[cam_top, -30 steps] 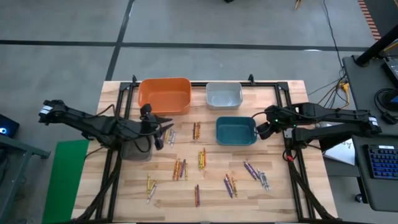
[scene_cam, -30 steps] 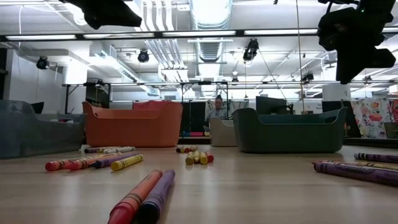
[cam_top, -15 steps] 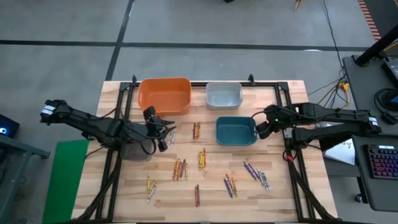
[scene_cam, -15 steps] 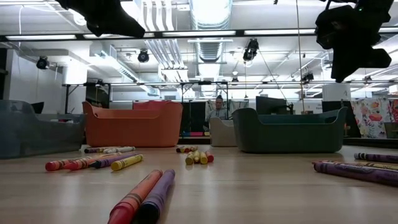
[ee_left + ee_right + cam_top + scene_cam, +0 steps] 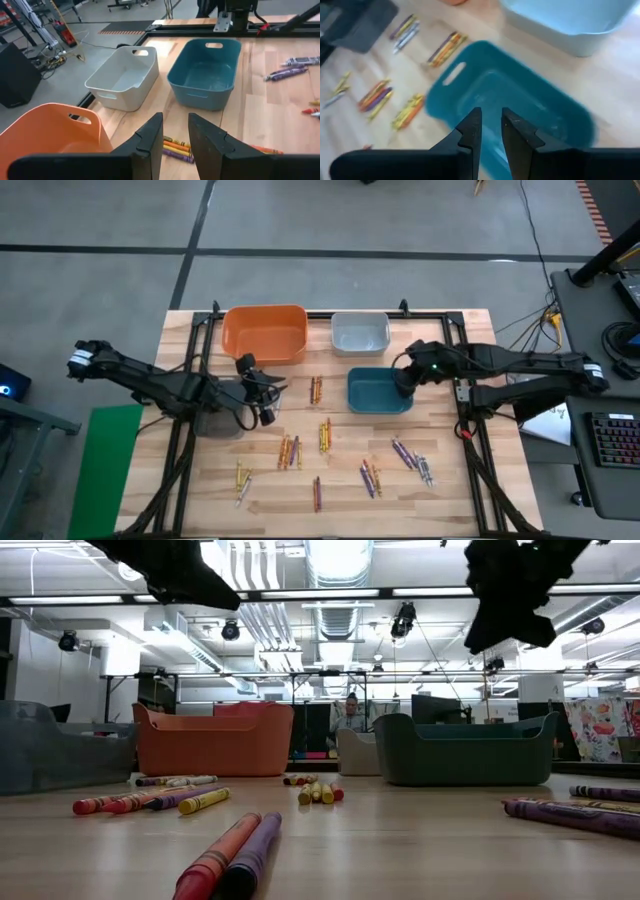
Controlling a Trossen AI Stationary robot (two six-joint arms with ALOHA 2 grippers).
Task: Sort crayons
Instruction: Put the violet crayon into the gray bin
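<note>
Tool [image 5: 404, 383] on the right arm now hangs over the teal bin [image 5: 372, 395], having swung in from beyond that bin's right edge a second ago; its fingers stand a narrow gap apart with nothing between them, and the bin below looks empty, so I judge no crayon has been sorted by it yet. Left tool [image 5: 268, 402], also narrowly parted and empty, has crept a little toward the teal bin from the far left and hovers beside the dark grey bin [image 5: 218, 421]. Orange bin [image 5: 264, 332] and white bin [image 5: 360, 332] sit behind the teal one. All crayons [image 5: 324, 434] lie loose on the desk [image 5: 470, 490], mostly in front of the teal bin, well apart from both tools.
</note>
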